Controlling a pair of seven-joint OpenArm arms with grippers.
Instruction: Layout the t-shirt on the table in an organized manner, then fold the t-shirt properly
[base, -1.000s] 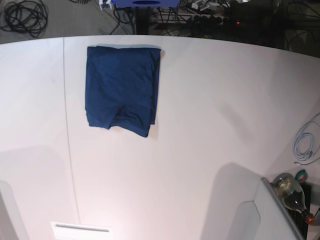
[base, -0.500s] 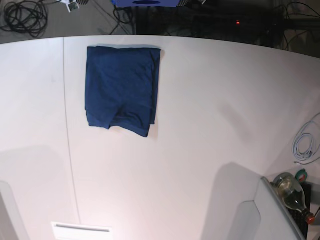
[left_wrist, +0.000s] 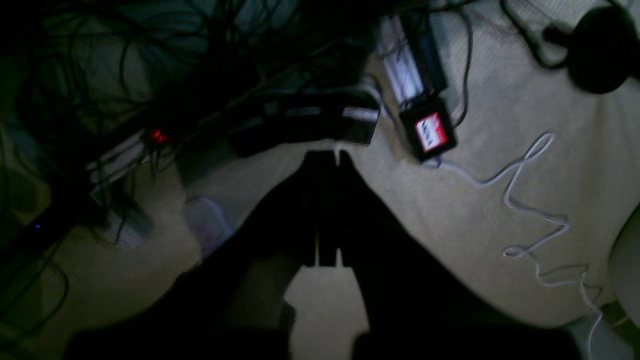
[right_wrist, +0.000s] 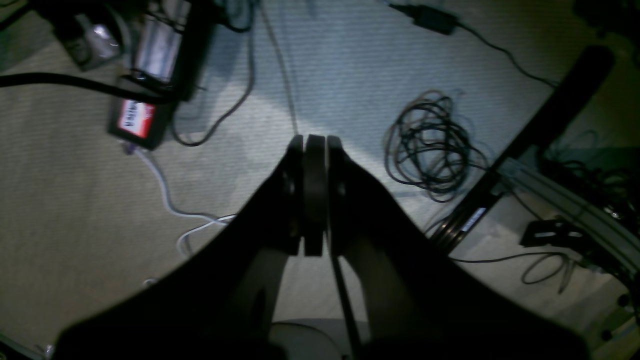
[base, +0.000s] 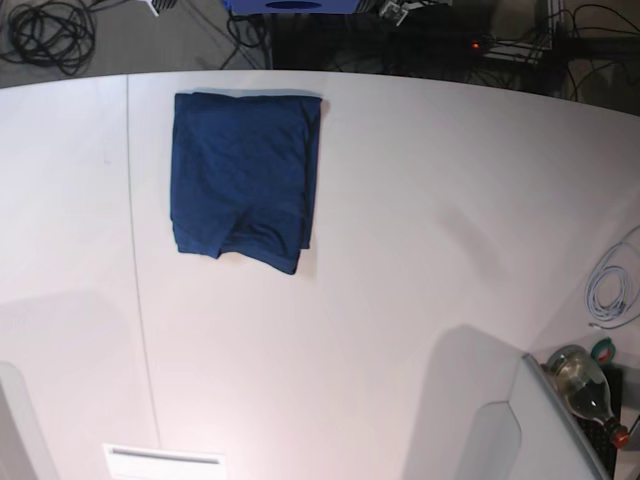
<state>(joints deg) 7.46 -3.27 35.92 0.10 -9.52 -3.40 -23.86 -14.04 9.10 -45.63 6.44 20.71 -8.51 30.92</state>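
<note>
Lying folded at eleven o'clock on the tabletop (base: 400, 250), the t-shirt (base: 243, 175) could unfold if either pressed-together end effector, left (left_wrist: 327, 155) or right (right_wrist: 314, 142), snags its uneven lower hem.

Off-desk clutter: black cable coil (base: 48, 32) on the carpet at the base view's far left corner, white cable (base: 612, 285) at its right edge, glass bottle (base: 585, 388) bottom right. Wrist views show carpet with a red-labelled black box (left_wrist: 428, 130), a loose white wire (left_wrist: 532, 210) and another black cable coil (right_wrist: 432, 145).
</note>
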